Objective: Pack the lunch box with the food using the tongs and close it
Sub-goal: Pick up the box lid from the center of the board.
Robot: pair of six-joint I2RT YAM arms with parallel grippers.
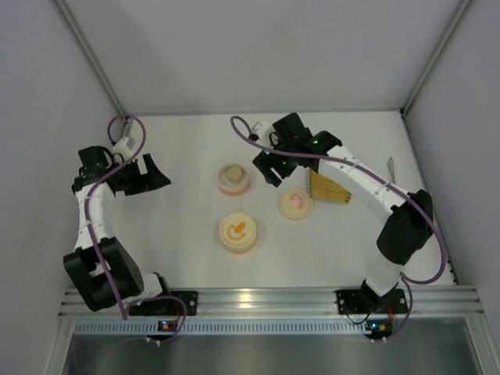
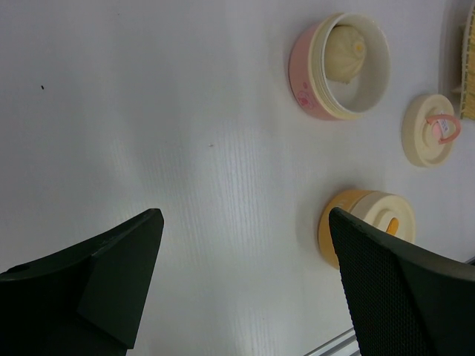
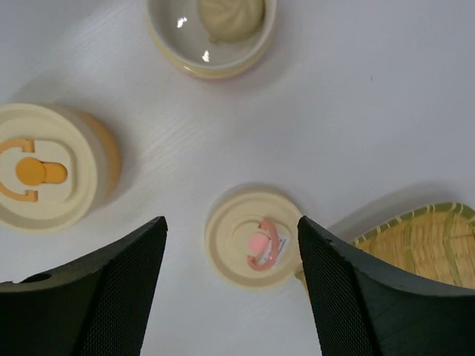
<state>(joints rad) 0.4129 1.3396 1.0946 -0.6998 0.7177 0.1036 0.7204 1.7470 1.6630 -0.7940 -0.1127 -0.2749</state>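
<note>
The lunch box is a pair of round tubs. The pink tub [image 1: 234,180] [image 2: 315,70] [image 3: 211,55] stands open with a pale cream bun [image 1: 233,173] [image 2: 347,50] [image 3: 230,16] inside. The orange tub [image 1: 239,233] [image 2: 349,222] [image 3: 52,174] has its cream lid on. A loose cream lid with a pink handle [image 1: 295,203] [image 3: 254,237] [image 2: 429,130] lies flat on the table. My right gripper [image 1: 268,170] [image 3: 231,220] hangs open above that lid, holding nothing. My left gripper [image 1: 152,173] [image 2: 245,215] is wide open over bare table at the left. A slim grey end [image 1: 391,166], probably the tongs, shows at the far right.
A yellow woven tray with a green edge [image 1: 328,186] [image 3: 423,245] lies right of the loose lid, partly under my right arm. White walls close in the table on three sides. The aluminium rail [image 1: 258,301] runs along the near edge.
</note>
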